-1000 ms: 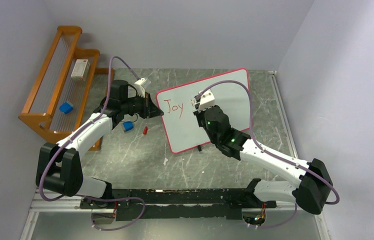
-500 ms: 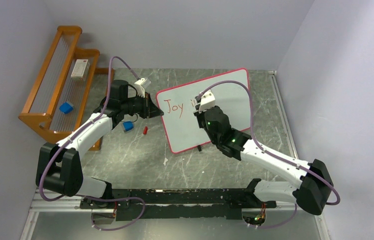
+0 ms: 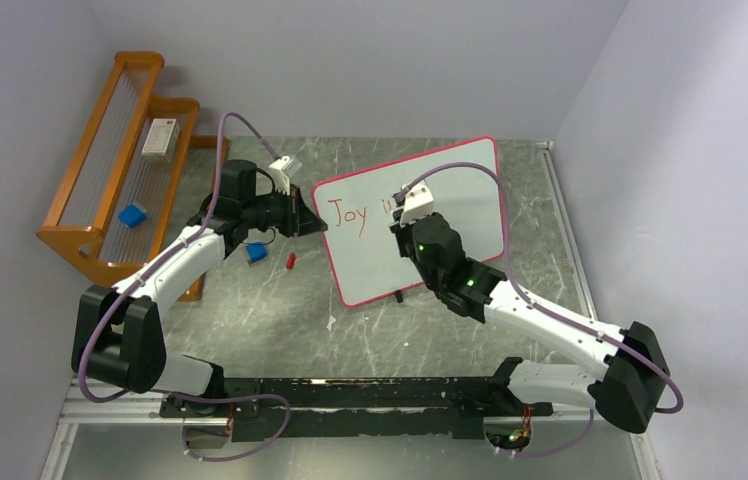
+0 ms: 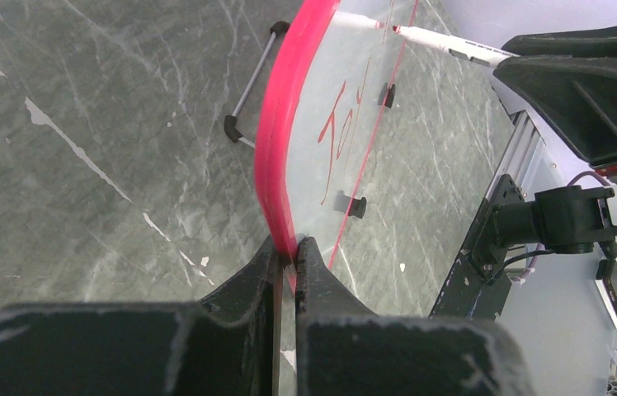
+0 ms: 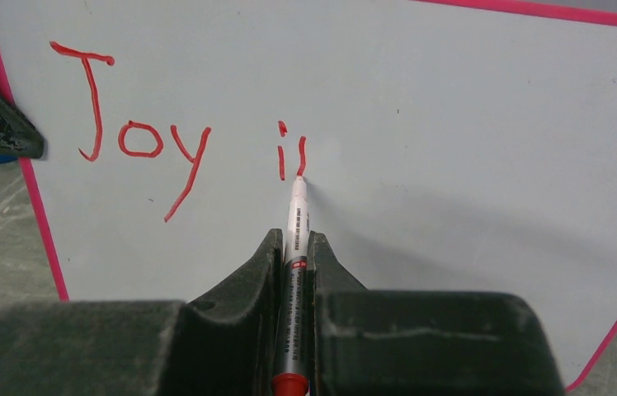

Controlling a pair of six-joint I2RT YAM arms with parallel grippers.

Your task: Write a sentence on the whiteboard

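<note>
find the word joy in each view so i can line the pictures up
Top external: Joy sits just left of centre, on the left part of the whiteboard.
Left wrist: Joy is upper middle, steeply foreshortened, just right of the pink edge.
Right wrist: Joy is upper left, left of the marker.
Shared landmark: the left gripper clamped on the board's pink edge beside the J.

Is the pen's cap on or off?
Off. The marker in the right gripper shows a bare tip, touching the whiteboard beside red strokes.
</note>
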